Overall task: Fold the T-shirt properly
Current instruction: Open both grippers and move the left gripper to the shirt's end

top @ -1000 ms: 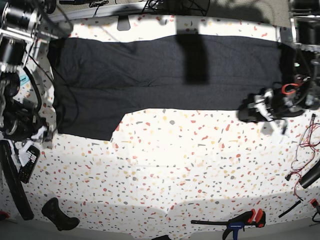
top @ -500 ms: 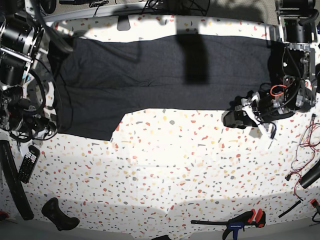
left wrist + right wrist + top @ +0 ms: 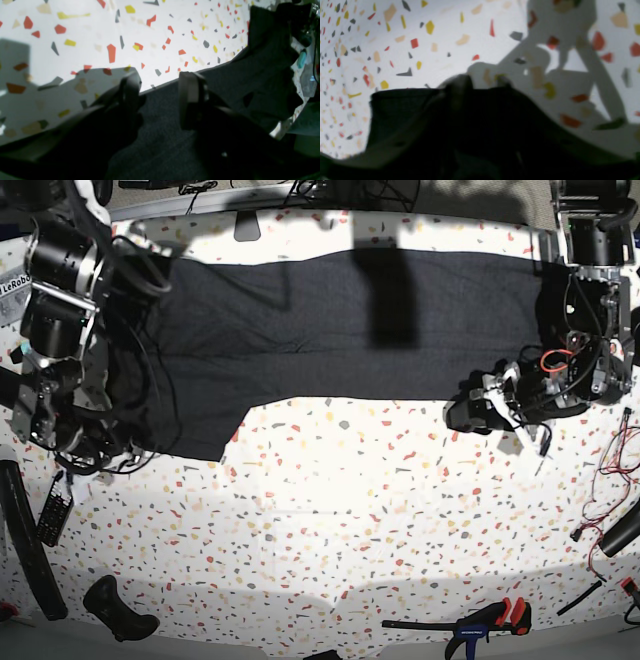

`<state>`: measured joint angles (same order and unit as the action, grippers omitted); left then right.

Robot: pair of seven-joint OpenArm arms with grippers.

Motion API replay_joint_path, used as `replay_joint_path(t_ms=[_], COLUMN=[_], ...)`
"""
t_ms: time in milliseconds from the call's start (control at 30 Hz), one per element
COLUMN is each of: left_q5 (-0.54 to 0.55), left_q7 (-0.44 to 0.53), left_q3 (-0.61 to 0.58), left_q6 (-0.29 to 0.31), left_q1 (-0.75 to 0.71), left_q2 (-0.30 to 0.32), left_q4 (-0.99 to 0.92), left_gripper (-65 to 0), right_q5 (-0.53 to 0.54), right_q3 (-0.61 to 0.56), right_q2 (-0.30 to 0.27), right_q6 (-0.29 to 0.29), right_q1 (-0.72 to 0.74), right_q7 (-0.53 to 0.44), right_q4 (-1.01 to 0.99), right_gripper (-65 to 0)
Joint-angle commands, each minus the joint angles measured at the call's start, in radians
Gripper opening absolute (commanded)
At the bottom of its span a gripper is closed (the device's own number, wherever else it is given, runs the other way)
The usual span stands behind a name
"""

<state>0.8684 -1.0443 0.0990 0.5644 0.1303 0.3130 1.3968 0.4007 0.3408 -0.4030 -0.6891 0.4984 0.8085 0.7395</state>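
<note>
My left hand (image 3: 160, 100) hangs open over the near hem of the T-shirt (image 3: 340, 330), its fingers (image 3: 190, 100) spread apart with dark cloth under and behind them and the speckled bench (image 3: 350, 520) just ahead. My right hand (image 3: 480, 82) sits at the shirt's other end on a raised fold of fabric; whether it has pinched it I cannot tell.

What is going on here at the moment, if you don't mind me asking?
A two-armed robot is working on a dark T-shirt spread across the speckled table. The left end effector sits open at the shirt's near edge, fabric below its fingers. The right end effector is at the shirt's other end; its grip is unclear.
</note>
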Motion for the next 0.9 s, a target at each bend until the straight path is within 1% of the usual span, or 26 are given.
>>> replay_joint_path(t_ms=[0,33,67,200,300,467,600,700,867], left_q5=[0.019,0.019,0.019,0.019,0.019,0.019,0.019,0.019,0.019], left_q7=[0.011,0.012,0.013,0.013,0.013,0.013,0.012,0.013,0.013], left_q3=[0.006,0.006,0.006,0.006,0.006,0.006,0.006,0.006,0.006], left_q6=[0.008,0.008,0.008,0.008,0.008,0.008,0.008,0.008,0.008], left_q1=[0.019,0.019,0.019,0.019,0.019,0.019,0.019,0.019,0.019], left_q2=[0.012,0.012,0.012,0.012,0.012,0.012,0.012,0.012,0.012], left_q4=[0.019,0.019,0.019,0.019,0.019,0.019,0.019,0.019,0.019], left_gripper=[-39.6,-39.6,-39.6,-39.6,-39.6,-39.6,-39.6,-39.6,-39.6], right_q5=[0.002,0.008,0.021,0.101,0.179,0.322,0.330,0.356,0.449], right_q3=[-0.001,-0.001,-0.001,-0.001,-0.001,-0.001,-0.001,-0.001,-0.001], right_q2=[-0.004,-0.006,-0.009,-0.024,-0.026,-0.026,-0.026,-0.026,-0.026], right_q6=[-0.009,-0.009,-0.009,-0.009,-0.009,-0.009,-0.009,-0.009,-0.009], right_q1=[0.014,0.014,0.014,0.014,0.014,0.014,0.003,-0.020,-0.129], right_q7=[0.053,0.068,0.082,0.124,0.167,0.329,0.331,0.336,0.336], right_q4=[0.005,0.005,0.006,0.026,0.081,0.204,0.293,0.351,0.470], right_gripper=[-57.1,-62.5,-65.0,-65.0,-65.0,-65.0,-65.0,-65.0,-65.0])
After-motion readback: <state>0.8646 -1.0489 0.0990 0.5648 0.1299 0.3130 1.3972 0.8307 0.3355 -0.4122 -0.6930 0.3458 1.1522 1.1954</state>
